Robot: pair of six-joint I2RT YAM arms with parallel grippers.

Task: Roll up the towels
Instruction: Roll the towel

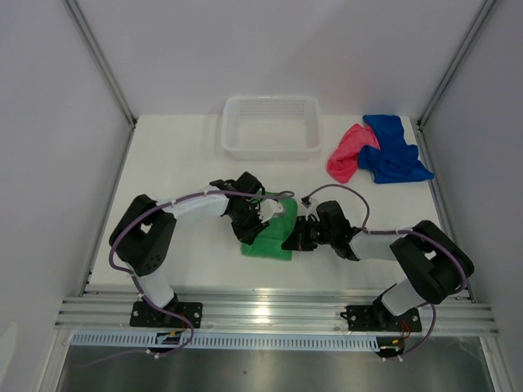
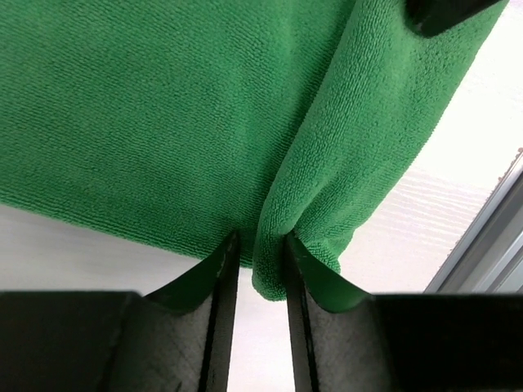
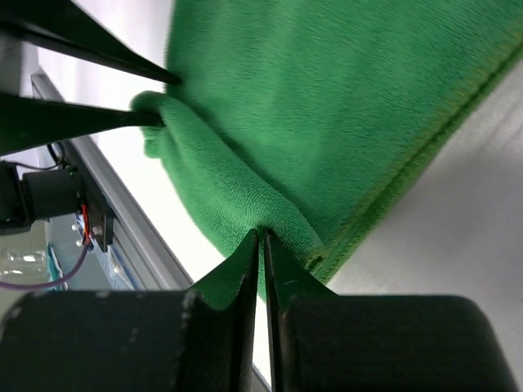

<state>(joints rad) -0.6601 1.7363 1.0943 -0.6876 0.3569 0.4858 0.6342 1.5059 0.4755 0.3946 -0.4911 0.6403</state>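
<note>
The green towel (image 1: 267, 242) lies near the table's front edge, its near edge folded up into a thick ridge (image 2: 327, 163). My left gripper (image 1: 261, 216) straddles one end of that ridge (image 2: 261, 238); its jaws stand apart, with a sliver of gap beside the cloth. My right gripper (image 1: 292, 236) is shut on the ridge's other end (image 3: 263, 233), pinching the green towel (image 3: 327, 98). The pink-red towel (image 1: 346, 154) and the blue towel (image 1: 394, 149) lie crumpled together at the back right, away from both grippers.
A white slotted basket (image 1: 271, 144) stands at the back centre. An aluminium rail (image 1: 278, 310) runs along the table's near edge, close in front of the green towel. White walls and frame posts close in the left and right sides.
</note>
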